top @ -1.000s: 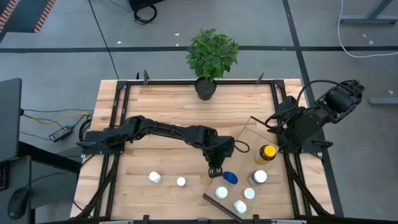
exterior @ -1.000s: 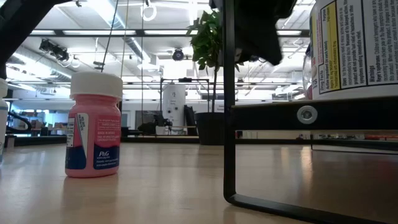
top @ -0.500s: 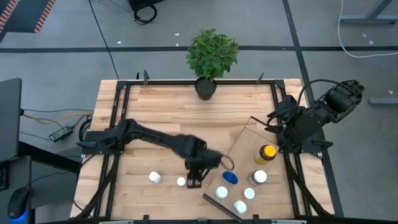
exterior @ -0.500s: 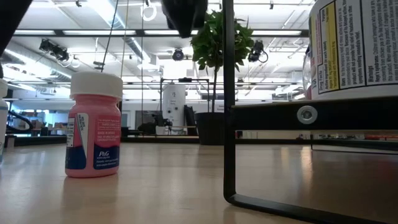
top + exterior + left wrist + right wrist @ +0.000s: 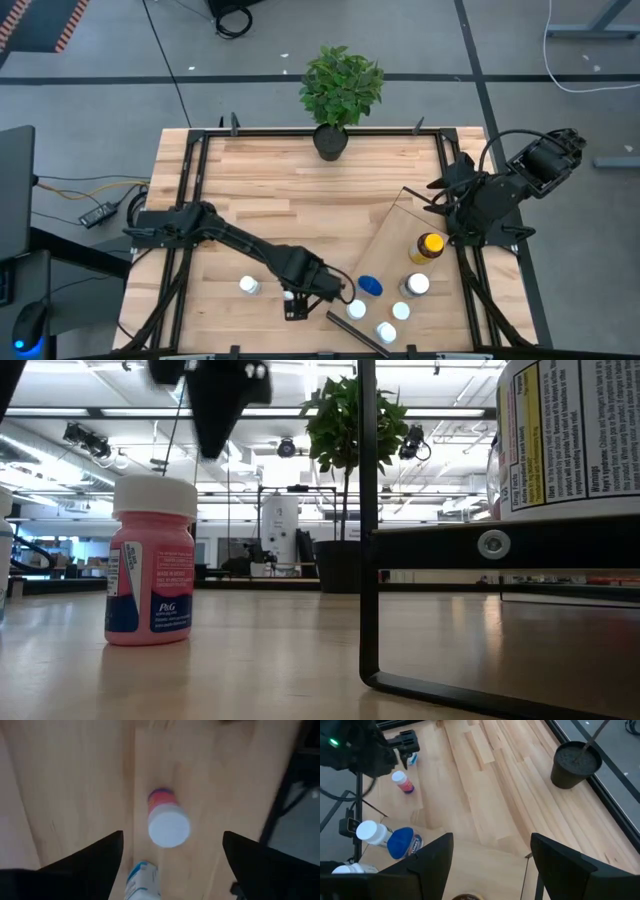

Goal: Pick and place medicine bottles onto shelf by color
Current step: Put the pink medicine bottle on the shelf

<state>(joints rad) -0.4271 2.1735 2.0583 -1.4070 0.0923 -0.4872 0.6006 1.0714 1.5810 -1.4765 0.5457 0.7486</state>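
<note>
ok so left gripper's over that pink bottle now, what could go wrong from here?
1. The left gripper is open above the pink bottle; coming down off-centre, a finger could tip it.
2. A second bottle sits close beside it and may get bumped.
3. The shelf already looks crowded, so placing could knock the blue-capped bottle.

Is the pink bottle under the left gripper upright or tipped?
Upright: the pink bottle stands on its base, white cap up, beneath the open left gripper.

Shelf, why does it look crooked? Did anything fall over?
The shelf does sit askew: it lies slanted across the table, and its edges do not line up with the planks. The bottles on it seem to stand upright, and nothing looks spilled or broken.
</note>
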